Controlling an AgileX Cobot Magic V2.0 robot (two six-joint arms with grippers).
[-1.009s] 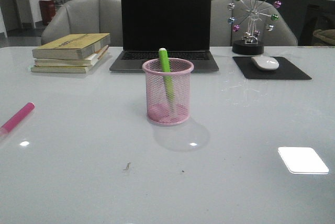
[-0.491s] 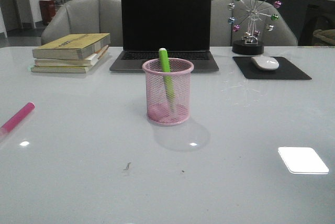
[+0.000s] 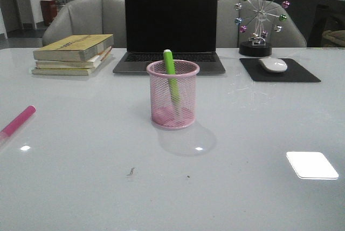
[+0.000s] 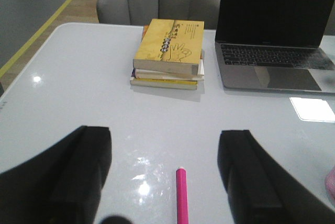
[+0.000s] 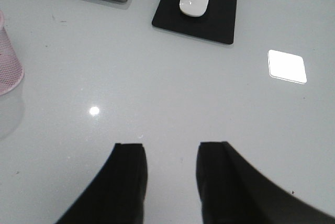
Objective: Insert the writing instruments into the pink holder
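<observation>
The pink holder (image 3: 173, 94) stands mid-table, and a green marker (image 3: 170, 74) leans inside it with its top above the rim. A magenta marker (image 3: 18, 121) lies flat on the table at the far left. In the left wrist view that marker (image 4: 181, 195) lies on the table between the wide-apart fingers of my open left gripper (image 4: 166, 132), untouched. My right gripper (image 5: 170, 145) is open over bare table, nothing between its fingers; the holder's edge (image 5: 8, 62) shows off to one side. Neither gripper appears in the front view.
A stack of books (image 3: 74, 53) sits at the back left and a laptop (image 3: 170, 28) behind the holder. A mouse (image 3: 273, 64) on a black pad (image 3: 280, 71) and a kinetic ball toy (image 3: 261, 20) are at the back right.
</observation>
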